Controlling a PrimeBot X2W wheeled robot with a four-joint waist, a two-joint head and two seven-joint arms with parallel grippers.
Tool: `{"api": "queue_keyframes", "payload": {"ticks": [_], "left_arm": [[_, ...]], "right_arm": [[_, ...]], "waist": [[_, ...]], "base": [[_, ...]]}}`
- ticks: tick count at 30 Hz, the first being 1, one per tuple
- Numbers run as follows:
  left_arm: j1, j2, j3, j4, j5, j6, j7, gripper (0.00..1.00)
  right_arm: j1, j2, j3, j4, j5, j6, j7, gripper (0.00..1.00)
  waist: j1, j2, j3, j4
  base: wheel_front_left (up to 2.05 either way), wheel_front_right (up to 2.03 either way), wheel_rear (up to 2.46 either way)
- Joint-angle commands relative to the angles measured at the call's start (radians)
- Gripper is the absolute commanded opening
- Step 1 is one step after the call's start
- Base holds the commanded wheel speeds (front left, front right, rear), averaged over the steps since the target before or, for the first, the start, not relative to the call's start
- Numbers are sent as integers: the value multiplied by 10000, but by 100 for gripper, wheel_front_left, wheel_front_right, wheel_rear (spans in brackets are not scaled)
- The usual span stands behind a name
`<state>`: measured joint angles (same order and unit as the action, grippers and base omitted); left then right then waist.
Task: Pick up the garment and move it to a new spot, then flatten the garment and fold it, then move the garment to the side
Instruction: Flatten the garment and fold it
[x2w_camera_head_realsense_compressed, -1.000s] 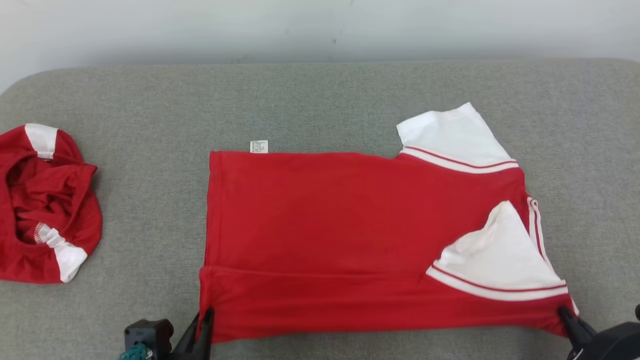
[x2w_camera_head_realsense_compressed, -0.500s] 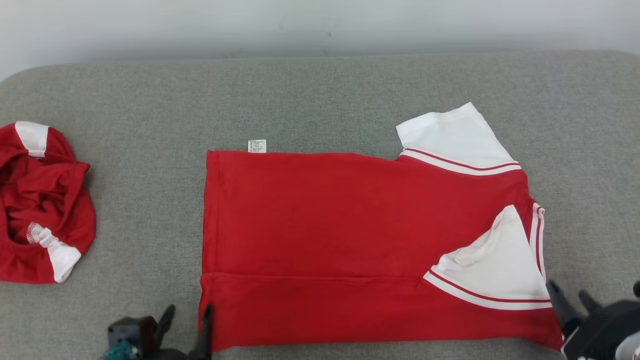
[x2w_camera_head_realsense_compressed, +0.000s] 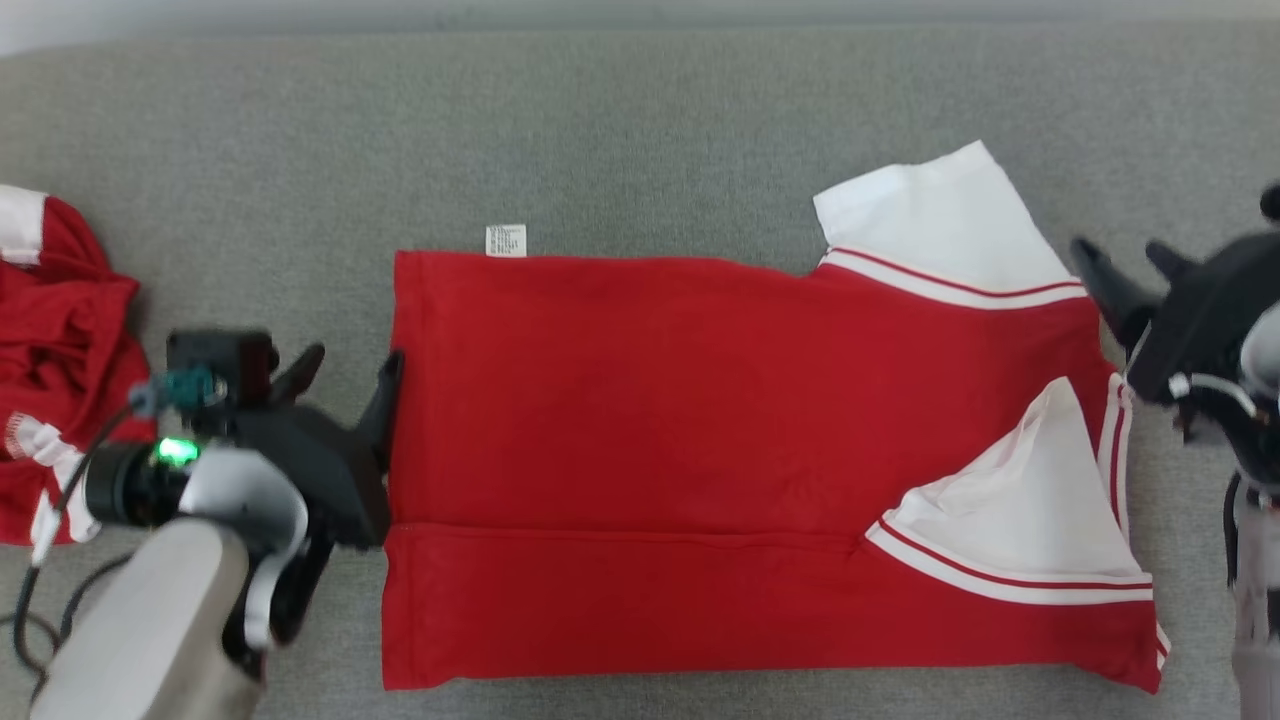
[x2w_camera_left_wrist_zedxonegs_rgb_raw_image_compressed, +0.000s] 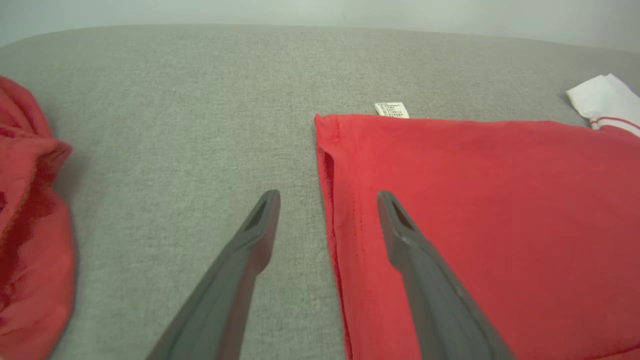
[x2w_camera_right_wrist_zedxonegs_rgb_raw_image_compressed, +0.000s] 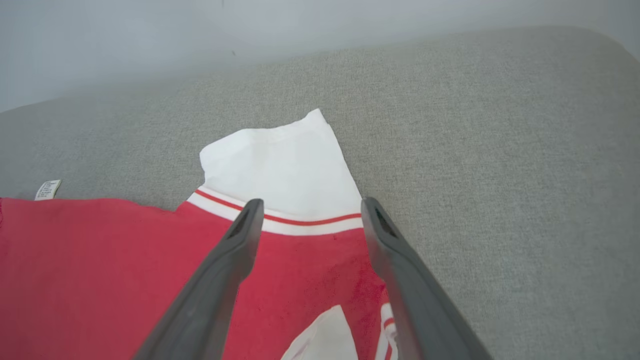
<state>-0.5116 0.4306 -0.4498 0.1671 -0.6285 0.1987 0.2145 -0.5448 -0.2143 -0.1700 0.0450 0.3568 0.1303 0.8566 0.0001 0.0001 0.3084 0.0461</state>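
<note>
Jaws spread wide and empty, the left gripper (x2w_camera_head_realsense_compressed: 355, 355) hovers at the hem end of a red T-shirt (x2w_camera_head_realsense_compressed: 700, 420), one finger above red cloth, the other above the grey upholstered surface (x2w_camera_head_realsense_compressed: 600, 120). The right gripper (x2w_camera_head_realsense_compressed: 1118, 248), equally open and holding nothing, hangs at the shoulder end, just beside the far white sleeve (x2w_camera_head_realsense_compressed: 940, 215). The shirt lies flat mid-surface, its near sleeve (x2w_camera_head_realsense_compressed: 1020, 500) folded in over the body, a small care label (x2w_camera_head_realsense_compressed: 505, 240) poking out at the far edge. A second red-and-white garment (x2w_camera_head_realsense_compressed: 60, 330) sits crumpled well off to the left.
</note>
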Motion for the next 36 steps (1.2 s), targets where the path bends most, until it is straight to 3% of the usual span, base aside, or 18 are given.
{"api": "queue_keyframes", "payload": {"ticks": [1, 11, 20, 21, 22, 23, 36], "left_arm": [[-327, -55, -29, 179, -154, -77, 131, 100], [-3464, -509, -499, 2549, 69, -899, 1143, 100], [-4077, -681, -793, 3550, 139, -1248, 1262, 98], [-4086, -707, -798, 3644, 45, -1317, 1358, 60], [-4064, -729, -808, 3722, -50, -1392, 1474, 40], [-4047, -740, -814, 3798, -155, -1472, 1600, 0], [-4140, -315, -573, 3537, -502, -1469, 1986, 0]], "right_arm": [[-277, -101, 90, 219, -60, 5, -2, 100], [-3600, -293, 1749, 3000, -429, 5, -898, 100], [-4623, -341, 2208, 4412, -181, 5, -1533, 100], [-4691, -347, 2219, 4535, -163, 5, -1556, 100], [-4773, -378, 2249, 4650, -161, 5, -1591, 100], [-4854, -421, 2282, 4760, -197, 5, -1634, 100], [-6116, -927, 2478, 6210, -1218, 5, -1712, 100]], "waist": [[-1, -1, 541, -3], [-1, -1, 1738, -94], [-1, -1, 2089, -121], [-1, -1, 2135, -127], [-1, -1, 2178, -127], [-1, -1, 2216, -122], [-1, -1, 2764, 231]], "base": [[0, 0, 0], [0, 0, 0], [0, 0, 0], [0, 0, 0], [0, 0, 0], [0, 0, 0], [0, 0, 0]]}}
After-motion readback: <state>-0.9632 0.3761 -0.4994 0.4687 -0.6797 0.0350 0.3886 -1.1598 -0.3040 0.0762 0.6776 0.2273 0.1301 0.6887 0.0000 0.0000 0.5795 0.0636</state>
